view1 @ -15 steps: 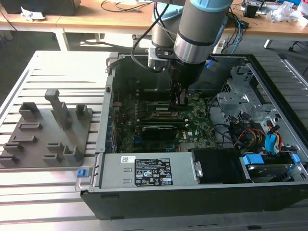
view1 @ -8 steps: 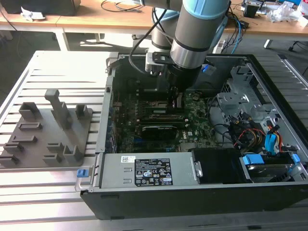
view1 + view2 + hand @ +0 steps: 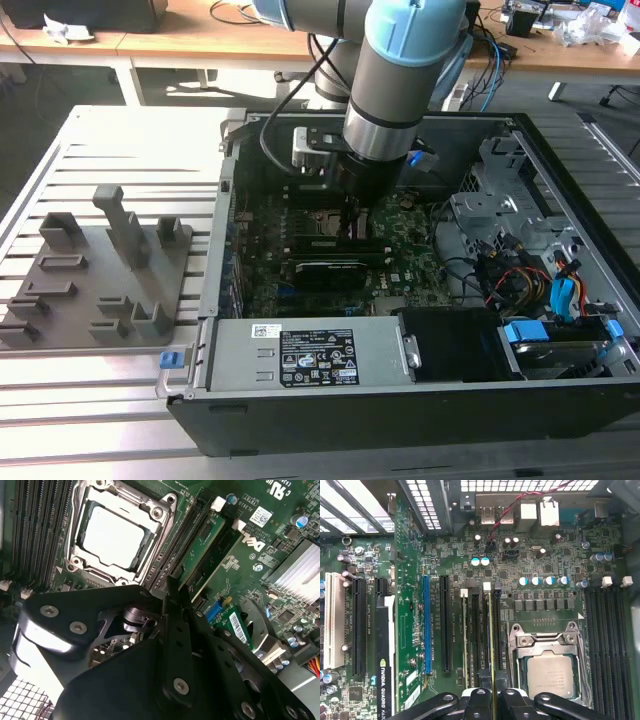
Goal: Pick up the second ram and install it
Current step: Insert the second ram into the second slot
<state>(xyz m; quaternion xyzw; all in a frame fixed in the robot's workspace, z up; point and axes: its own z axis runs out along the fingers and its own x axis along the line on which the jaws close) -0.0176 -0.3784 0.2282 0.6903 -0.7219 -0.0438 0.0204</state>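
Note:
My gripper [image 3: 352, 214] reaches down into the open computer case [image 3: 230, 160], just beside the square processor socket [image 3: 320, 222]. In the first wrist view the second ram [image 3: 490, 640] shows edge-on as a thin line between the gripper [image 3: 490, 696] fingers. It stands upright along a memory slot next to the socket [image 3: 550, 675], and a white latch [image 3: 487, 586] sits at its far end. In the second wrist view its green face [image 3: 202, 542] runs from the gripper [image 3: 178, 587] along the slots by the socket [image 3: 112, 535]. Whether it is fully seated I cannot tell.
A grey fixture [image 3: 100, 270] with upright blocks lies outside the case at the exterior view's left. Inside, a black card [image 3: 325, 268] lies near the gripper, a power supply [image 3: 310, 355] runs along the front, and coloured cables [image 3: 520, 280] crowd the exterior view's right.

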